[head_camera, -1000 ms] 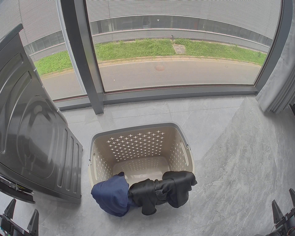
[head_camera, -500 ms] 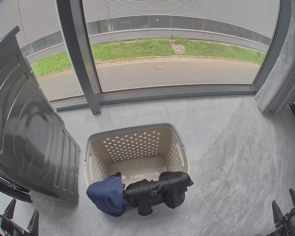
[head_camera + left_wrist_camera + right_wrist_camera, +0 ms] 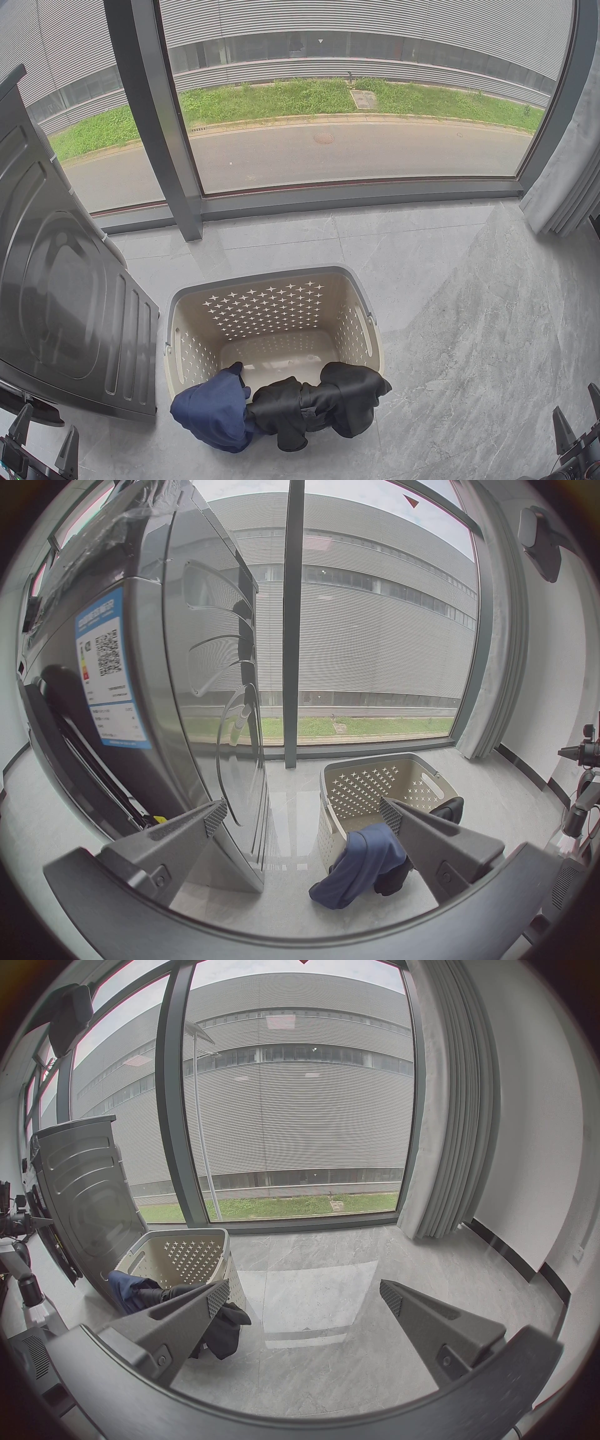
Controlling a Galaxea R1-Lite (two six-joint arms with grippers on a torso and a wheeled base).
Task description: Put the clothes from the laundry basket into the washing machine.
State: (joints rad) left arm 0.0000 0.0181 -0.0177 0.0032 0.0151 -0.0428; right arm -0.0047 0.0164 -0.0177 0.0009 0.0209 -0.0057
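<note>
A blue garment (image 3: 215,409) and a black garment (image 3: 319,403) hang over the near rim of the basket (image 3: 262,307), the blue one on the left and touching the black one beside it. Both drape partly inside and partly down the outer wall towards the floor (image 3: 475,325). The bottom of the basket is bare behind them. The basket stands on the grey floor, and the washer (image 3: 62,300) stands just to its left with its ribbed side panel turned towards the basket, a narrow strip of floor between them.

The left pincer (image 3: 48,431) sits low at the near left, in front of the washer's corner, with its fingers apart and nothing between them. The left wrist view shows the same spread fingers (image 3: 187,830) with the washer and the draped clothes beyond. The right pincer (image 3: 575,406) is at the near right, well apart from the basket, fingers apart and empty.

Behind the basket a large window (image 3: 362,94) looks onto a road and grass, and a curtain (image 3: 572,181) hangs at the far right.
</note>
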